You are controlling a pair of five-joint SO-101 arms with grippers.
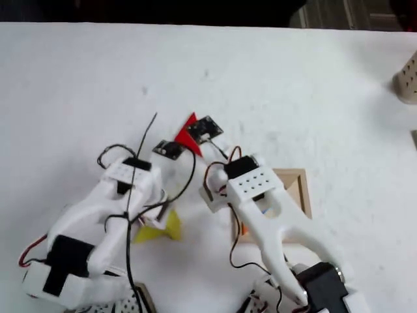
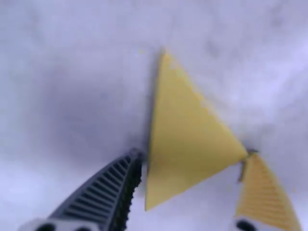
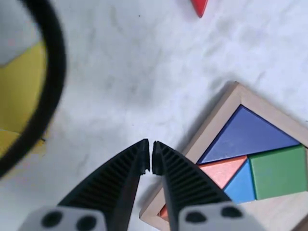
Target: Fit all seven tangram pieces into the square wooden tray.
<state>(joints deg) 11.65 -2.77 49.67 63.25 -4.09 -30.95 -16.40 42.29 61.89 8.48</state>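
A yellow triangle (image 2: 185, 144) lies flat on the white table, seen under the left arm in the high view as a yellow triangle (image 1: 163, 227). My left gripper (image 2: 192, 158) is shut on it, the dark finger (image 2: 113, 192) against one edge and the yellow finger (image 2: 262, 192) at a corner. The square wooden tray (image 3: 211, 120) holds a blue triangle (image 3: 245, 134), a green square (image 3: 279, 171), a salmon triangle (image 3: 224, 171) and a light blue triangle (image 3: 240, 187). My right gripper (image 3: 149, 156) is shut on nothing, just off the tray's corner. A red triangle (image 1: 189, 134) lies beyond both arms.
The right arm covers most of the tray (image 1: 301, 189) in the high view. Black cables (image 1: 140, 156) trail over the left arm. A beige perforated block (image 1: 407, 78) stands at the far right edge. Open white table stretches behind the arms.
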